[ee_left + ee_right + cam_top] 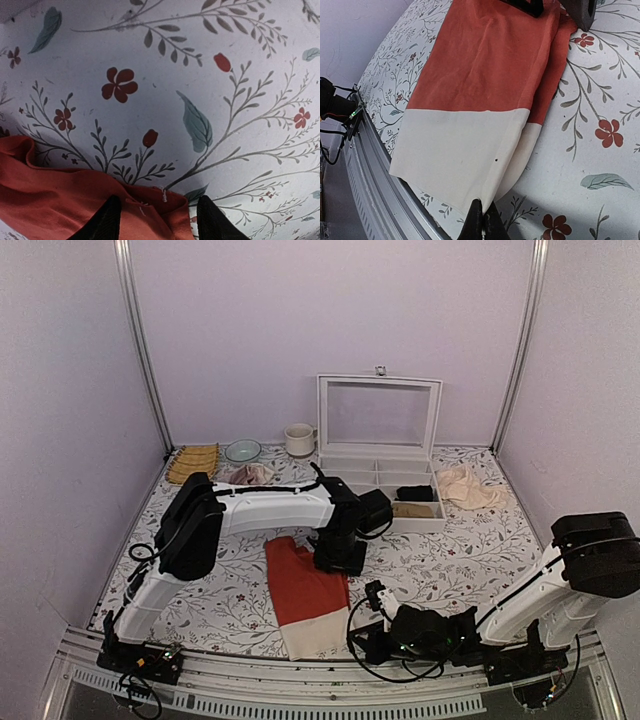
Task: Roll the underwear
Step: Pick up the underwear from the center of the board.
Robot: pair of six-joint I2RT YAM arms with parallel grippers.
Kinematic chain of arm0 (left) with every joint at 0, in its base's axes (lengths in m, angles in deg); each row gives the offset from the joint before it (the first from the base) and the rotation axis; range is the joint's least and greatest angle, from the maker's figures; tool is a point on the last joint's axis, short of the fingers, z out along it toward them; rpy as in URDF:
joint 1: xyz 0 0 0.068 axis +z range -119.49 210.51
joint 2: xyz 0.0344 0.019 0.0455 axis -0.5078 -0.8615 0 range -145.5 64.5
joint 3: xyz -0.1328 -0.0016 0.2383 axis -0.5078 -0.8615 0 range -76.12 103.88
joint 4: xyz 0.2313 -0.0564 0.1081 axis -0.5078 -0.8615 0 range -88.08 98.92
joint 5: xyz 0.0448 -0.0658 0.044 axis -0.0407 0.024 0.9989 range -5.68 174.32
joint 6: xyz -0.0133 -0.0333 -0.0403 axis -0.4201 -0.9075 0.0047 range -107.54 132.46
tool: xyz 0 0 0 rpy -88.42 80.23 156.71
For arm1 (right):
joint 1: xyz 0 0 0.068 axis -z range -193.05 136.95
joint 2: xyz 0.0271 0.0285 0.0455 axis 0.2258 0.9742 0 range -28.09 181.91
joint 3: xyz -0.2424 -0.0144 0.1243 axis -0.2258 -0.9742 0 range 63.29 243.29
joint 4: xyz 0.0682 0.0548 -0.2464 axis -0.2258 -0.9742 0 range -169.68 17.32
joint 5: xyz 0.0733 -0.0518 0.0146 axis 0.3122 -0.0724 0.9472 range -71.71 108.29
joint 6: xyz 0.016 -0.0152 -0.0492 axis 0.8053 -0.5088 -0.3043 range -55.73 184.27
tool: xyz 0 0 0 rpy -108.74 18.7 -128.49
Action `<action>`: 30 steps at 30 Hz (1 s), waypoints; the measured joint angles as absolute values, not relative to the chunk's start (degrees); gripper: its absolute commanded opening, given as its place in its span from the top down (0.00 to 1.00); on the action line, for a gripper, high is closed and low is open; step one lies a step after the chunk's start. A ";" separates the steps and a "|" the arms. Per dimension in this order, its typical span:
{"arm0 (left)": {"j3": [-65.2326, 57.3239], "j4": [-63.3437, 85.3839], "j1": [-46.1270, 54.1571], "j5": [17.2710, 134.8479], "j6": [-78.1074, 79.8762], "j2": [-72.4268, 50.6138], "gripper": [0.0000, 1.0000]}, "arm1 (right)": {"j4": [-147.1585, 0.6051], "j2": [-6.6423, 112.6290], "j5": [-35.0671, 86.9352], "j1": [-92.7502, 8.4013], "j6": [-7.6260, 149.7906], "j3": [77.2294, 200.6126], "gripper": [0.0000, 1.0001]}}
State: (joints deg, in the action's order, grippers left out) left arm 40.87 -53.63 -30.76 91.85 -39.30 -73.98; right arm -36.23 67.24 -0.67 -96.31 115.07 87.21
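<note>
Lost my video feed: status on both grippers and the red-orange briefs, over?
Left gripper open over far hem of red-orange fabric briefs. Right gripper shut at cream waistband. Briefs flat, unrolled. Nothing on them.

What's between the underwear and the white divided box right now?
In the top view, the left gripper is there, at the far edge of the underwear. Beyond it, only flowered tablecloth lies before the box.
</note>
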 measured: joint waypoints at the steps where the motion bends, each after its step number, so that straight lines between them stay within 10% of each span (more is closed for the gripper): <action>1: 40.93 -53.65 -30.76 91.85 -39.24 -74.06 0.50 | -36.19 67.24 -0.69 -96.31 115.10 87.21 1.00; 13: 41.13 -54.02 -30.76 91.57 -38.43 -74.30 0.99 | -35.10 67.24 -1.32 -96.68 115.90 85.70 1.00; 30: 34.40 -45.30 -30.24 90.78 -38.15 -69.17 1.00 | -51.32 66.65 -2.68 -97.16 114.86 94.07 1.00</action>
State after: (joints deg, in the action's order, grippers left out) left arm 34.40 -45.30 -30.24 90.78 -38.15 -69.17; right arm -51.32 66.65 -2.68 -97.16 114.86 94.07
